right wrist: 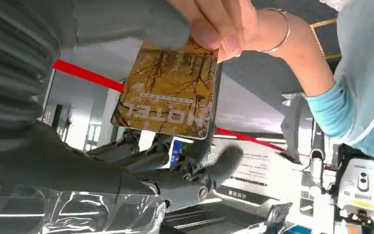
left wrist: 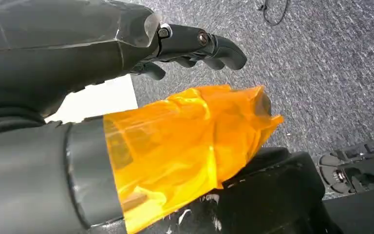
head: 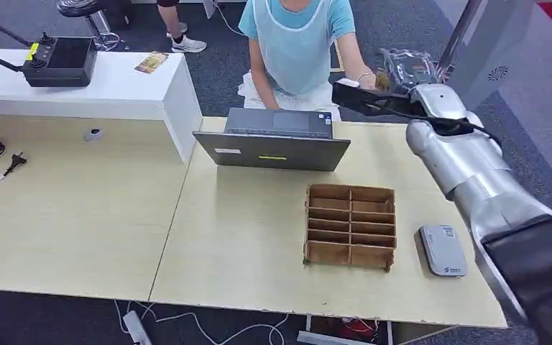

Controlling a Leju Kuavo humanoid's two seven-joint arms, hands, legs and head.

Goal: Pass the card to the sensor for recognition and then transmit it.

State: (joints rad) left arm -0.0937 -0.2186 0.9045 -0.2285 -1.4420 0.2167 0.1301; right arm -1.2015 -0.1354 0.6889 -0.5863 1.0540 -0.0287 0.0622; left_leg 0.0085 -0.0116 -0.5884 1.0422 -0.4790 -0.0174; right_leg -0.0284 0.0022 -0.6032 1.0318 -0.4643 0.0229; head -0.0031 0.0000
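A brown-gold card printed with bare trees is raised past the table's far edge, before a person in a light blue top. My right hand is wide open close to it, not holding it. The person's hand, with a bracelet, pinches the same card at its top corner. The grey-white card sensor lies flat near the table's front right. My left hand hangs over grey carpet, fingers loosely bent and holding nothing, thumb wrapped in orange film.
A wooden divider box stands left of the sensor. A grey laptop sits at the far edge of the light wood table. A white desk at back left carries a black controller and another card.
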